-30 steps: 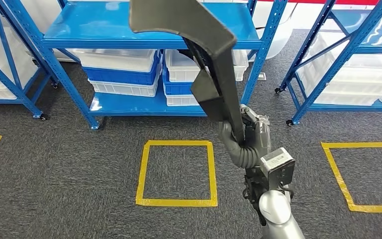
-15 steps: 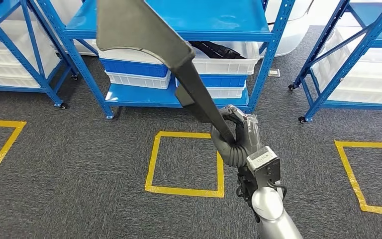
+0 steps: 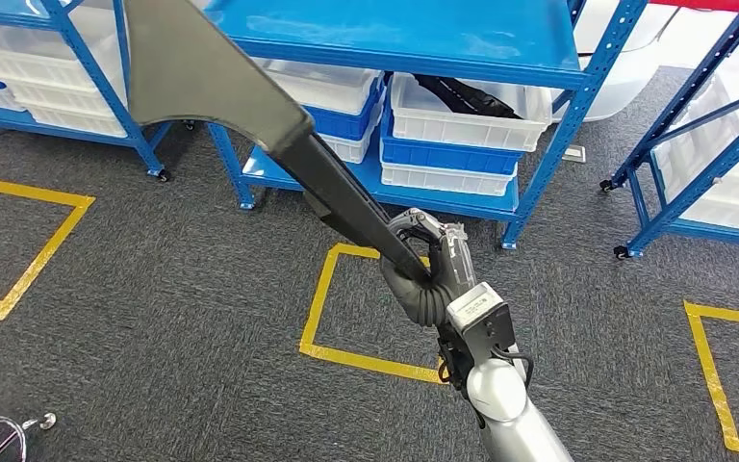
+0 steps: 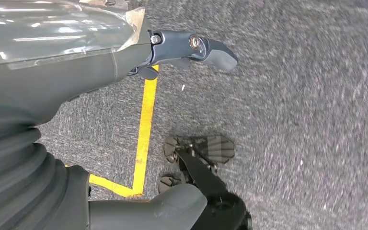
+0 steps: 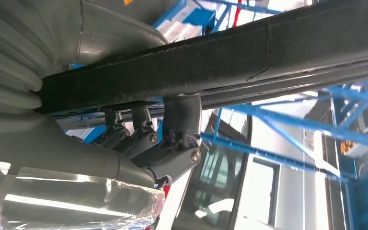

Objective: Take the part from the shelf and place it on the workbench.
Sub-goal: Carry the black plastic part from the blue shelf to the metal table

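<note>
Dark part: one | right hand fingers grip it | left hand fingers seemingly apart, holding nothing

The scene is seen from high up in the head view, facing forward and down over the carpet toward the far blue shelf. The floor is looked down on closely from behind the left hand. The right hand is viewed at close range, and that shelf's blue bars are shared with the head view.
</note>
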`<state>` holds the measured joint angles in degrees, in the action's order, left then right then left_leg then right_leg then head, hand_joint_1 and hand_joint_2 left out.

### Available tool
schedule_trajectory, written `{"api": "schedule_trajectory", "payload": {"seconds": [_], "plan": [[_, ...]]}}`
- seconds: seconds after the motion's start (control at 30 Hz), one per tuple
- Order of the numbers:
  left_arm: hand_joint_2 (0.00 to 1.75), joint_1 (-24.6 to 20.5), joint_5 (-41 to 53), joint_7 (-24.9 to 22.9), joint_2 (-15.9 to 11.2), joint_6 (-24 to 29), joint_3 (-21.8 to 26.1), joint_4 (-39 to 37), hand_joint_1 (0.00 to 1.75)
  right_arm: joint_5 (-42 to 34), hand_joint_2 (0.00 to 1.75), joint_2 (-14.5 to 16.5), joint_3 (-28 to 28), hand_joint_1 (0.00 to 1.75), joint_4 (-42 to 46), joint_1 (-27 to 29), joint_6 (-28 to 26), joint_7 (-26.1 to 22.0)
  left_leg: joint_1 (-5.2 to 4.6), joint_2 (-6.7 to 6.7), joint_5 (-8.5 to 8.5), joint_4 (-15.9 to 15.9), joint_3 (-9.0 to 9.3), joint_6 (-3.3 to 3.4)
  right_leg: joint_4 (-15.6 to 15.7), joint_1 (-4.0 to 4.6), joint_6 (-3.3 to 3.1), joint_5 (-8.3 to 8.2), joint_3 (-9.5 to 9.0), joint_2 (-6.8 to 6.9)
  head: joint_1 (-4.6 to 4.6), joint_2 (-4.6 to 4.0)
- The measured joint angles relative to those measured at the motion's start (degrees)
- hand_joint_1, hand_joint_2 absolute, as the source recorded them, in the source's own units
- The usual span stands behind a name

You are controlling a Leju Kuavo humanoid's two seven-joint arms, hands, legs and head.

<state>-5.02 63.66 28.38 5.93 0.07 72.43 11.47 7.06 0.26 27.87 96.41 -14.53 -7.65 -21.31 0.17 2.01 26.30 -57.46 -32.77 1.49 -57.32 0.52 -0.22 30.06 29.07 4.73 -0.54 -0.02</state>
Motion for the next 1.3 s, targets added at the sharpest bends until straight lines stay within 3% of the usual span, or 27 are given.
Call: {"api": "schedule_trajectory", "payload": {"seconds": [0.07,0.1,0.17,0.2,0.23,0.3,0.37,0.4,0.47,0.53,0.57,0.63,0.7,0.73,0.77,0.83,0.9,0.93,1.0,1.07,1.13,1.2,1.23,1.3], "plan": [[1.75,-0.1,0.0,0.0,0.0,0.0,0.2,0.0,0.0,0.0,1.75,0.1,0.2,1.75,-0.1,-0.1,0.1,-0.1,0.39,-0.79,-0.66,1.0,0.18,0.89,-3.5,-0.09,0.03,1.99,1.71,-1.98,0.13,0.0],[1.75,-0.1,0.0,0.1,0.0,0.0,0.3,0.0,0.0,0.0,1.75,0.1,0.3,1.75,-0.2,-0.1,0.1,-0.1,0.44,-1.23,-0.83,1.1,0.12,1.1,-7.1,-0.39,-0.09,3.52,3.42,-3.23,0.2,0.0],[1.75,-0.1,-0.1,0.1,0.0,0.0,0.4,0.0,0.0,0.0,1.75,0.0,0.3,1.75,-0.6,0.0,0.1,-0.2,0.47,-2.32,-0.97,1.1,-0.06,1.2,-14.7,-0.81,0.01,5.99,7.08,-4.31,0.32,0.0],[1.75,-0.1,-0.1,0.1,0.0,0.0,0.5,0.0,0.0,0.0,1.75,-0.1,0.4,1.75,-0.7,0.1,0.1,-0.2,0.51,-2.92,-1.01,1.1,-0.08,1.16,-16.5,-1.06,0.44,6.13,8.02,-4.42,0.31,0.0],[1.75,-0.1,-0.1,0.1,0.1,0.0,0.5,0.0,0.0,0.0,1.75,-0.1,0.4,1.75,-0.9,0.2,0.1,-0.2,0.58,-3.55,-1.03,1.0,-0.08,1.07,-15.8,-1.34,1.09,5.23,7.85,-4.48,0.32,0.0],[1.75,-0.1,-0.1,0.1,0.1,0.0,0.6,0.0,0.0,0.0,1.75,-0.1,0.5,1.75,-1.0,0.1,0.1,-0.2,0.82,-4.8,-0.89,0.5,-0.19,0.67,-8.8,-2.16,2.63,1.61,4.98,-5.23,0.33,0.0],[1.75,-0.1,-0.1,0.1,0.1,0.0,0.7,0.0,0.0,0.0,1.75,-0.1,0.7,1.75,-1.1,0.1,0.1,-0.2,0.88,-5.94,-0.66,-0.5,-0.88,-0.13,-2.6,-2.63,3.26,-0.64,2.49,-6.83,0.39,0.0],[1.75,-0.1,-0.1,0.1,0.0,0.0,0.7,0.0,0.0,0.0,1.75,-0.1,0.7,1.75,-1.1,0.1,0.1,-0.1,0.9,-6.43,-0.7,-0.8,-1.35,-0.58,-1.6,-2.59,3.18,-0.89,2.12,-7.37,0.36,0.0],[1.75,0.1,-0.1,0.1,0.0,0.0,0.8,0.0,0.0,0.0,1.75,0.0,0.8,1.75,-1.2,0.1,0.2,-0.1,1.07,-7.2,-1.04,-0.9,-2.0,-1.27,-1.8,-2.37,2.69,-0.97,2.25,-6.99,0.28,0.0],[1.75,0.3,-0.1,0.1,0.1,0.0,0.9,0.0,0.0,0.0,1.75,0.1,0.8,1.75,-1.2,0.0,0.3,-0.1,1.25,-6.29,-0.21,-2.1,-2.71,-1.71,-1.7,-2.44,2.13,-1.22,2.3,-6.13,0.15,0.0],[1.75,0.3,-0.2,0.0,0.1,0.0,0.9,0.0,0.0,-0.1,1.75,0.2,0.8,1.75,-1.2,0.0,0.4,-0.2,1.27,-5.21,1.08,-4.2,-3.62,-1.86,-1.7,-2.44,1.75,-1.3,2.28,-5.63,0.04,0.0],[1.75,0.2,-0.4,-0.1,0.1,0.0,0.9,0.0,0.0,-0.2,1.75,0.4,1.0,1.75,-1.2,0.0,0.6,-0.2,1.26,-3.0,4.76,-11.3,-6.83,-2.12,-1.7,-2.03,1.22,-1.28,2.32,-4.53,-0.13,0.0],[1.75,0.2,-0.5,-0.5,0.2,0.0,0.9,0.0,0.0,-0.2,1.75,0.5,1.1,1.75,-1.2,0.2,0.7,-0.2,1.27,-2.33,6.76,-17.2,-9.46,-2.11,-1.7,-1.49,0.91,-1.24,2.38,-3.41,-0.12,0.0],[1.75,0.2,-0.5,-0.8,0.2,0.0,0.9,0.0,0.0,-0.1,1.75,0.6,1.3,1.75,-1.2,0.3,0.7,-0.3,1.21,-2.18,6.09,-16.9,-9.19,-1.86,-1.7,-1.23,0.8,-1.22,2.38,-2.86,-0.12,0.0],[1.75,0.2,-0.4,-1.1,0.3,0.0,0.9,0.0,0.0,-0.1,1.75,0.7,1.5,1.75,-1.1,0.4,0.9,-0.3,1.1,-2.0,4.67,-14.6,-7.9,-1.51,-1.7,-1.03,0.72,-1.2,2.36,-2.41,-0.11,0.0],[1.75,0.2,-0.1,-1.9,0.3,0.0,0.9,0.0,0.0,0.2,1.75,1.0,1.8,1.75,-0.9,0.5,1.2,-0.3,0.47,-0.57,1.5,-6.9,-3.61,-0.47,-1.6,-0.65,0.67,-1.15,2.31,-1.63,-0.09,0.01],[1.75,0.1,0.7,-2.6,0.5,0.0,0.9,0.0,0.0,0.6,1.75,1.1,2.1,1.75,-0.4,0.9,1.4,-0.4,-0.32,0.67,0.54,-2.5,-1.4,0.27,-1.6,-0.39,0.67,-1.12,2.41,-0.89,-0.08,0.01],[1.75,0.2,1.3,-3.1,0.6,-0.1,0.8,0.0,0.0,0.9,1.75,1.1,2.3,1.75,-0.1,1.3,1.5,-0.3,-0.63,0.72,0.67,-2.0,-1.29,0.44,-1.6,-0.32,0.69,-1.12,2.44,-0.43,-0.07,0.0],[1.75,0.4,3.1,-4.0,1.0,-0.4,0.5,0.0,0.0,1.5,1.75,1.0,2.5,1.75,0.8,2.8,1.5,0.1,-0.64,-0.26,0.16,-1.3,-1.22,0.83,-1.6,-0.31,0.79,-0.93,2.41,0.12,-0.09,0.0],[1.75,0.5,4.6,-3.7,1.4,-0.4,-0.3,0.0,0.0,2.4,1.75,0.7,2.6,1.75,1.9,4.7,1.6,0.2,-0.31,-1.19,-0.54,-0.2,-0.87,1.34,-3.7,-0.31,0.75,0.59,3.29,-1.38,-0.04,0.0],[1.75,0.5,5.0,-1.7,1.7,-0.1,-1.0,0.0,0.0,3.0,1.75,0.0,2.7,1.75,3.0,6.6,1.6,-0.8,-0.14,-2.24,-0.9,0.2,-0.79,1.63,-10.0,-0.52,0.5,3.61,6.08,-3.54,0.08,0.0],[1.75,0.5,4.8,0.3,1.7,0.1,-1.3,0.0,0.0,3.2,1.75,-1.0,2.7,1.75,3.9,8.8,1.7,-2.5,-0.1,-3.51,-0.96,0.1,-0.86,1.66,-16.2,-0.76,0.69,5.64,8.87,-4.22,0.19,0.0],[1.75,0.5,4.7,1.0,1.7,0.2,-1.4,0.0,0.0,3.2,1.75,-1.3,2.7,1.75,4.2,9.8,1.8,-3.3,-0.06,-4.16,-0.97,0.1,-0.85,1.63,-16.7,-0.91,1.12,5.45,9.14,-4.32,0.19,0.0],[1.75,0.5,4.5,1.3,1.7,0.5,-1.5,0.0,0.0,3.2,1.75,-1.8,2.8,1.75,4.9,11.4,2.0,-4.7,0.09,-5.44,-0.9,-0.2,-0.82,1.41,-11.5,-1.41,2.45,2.69,6.77,-4.82,0.18,0.0]]}}
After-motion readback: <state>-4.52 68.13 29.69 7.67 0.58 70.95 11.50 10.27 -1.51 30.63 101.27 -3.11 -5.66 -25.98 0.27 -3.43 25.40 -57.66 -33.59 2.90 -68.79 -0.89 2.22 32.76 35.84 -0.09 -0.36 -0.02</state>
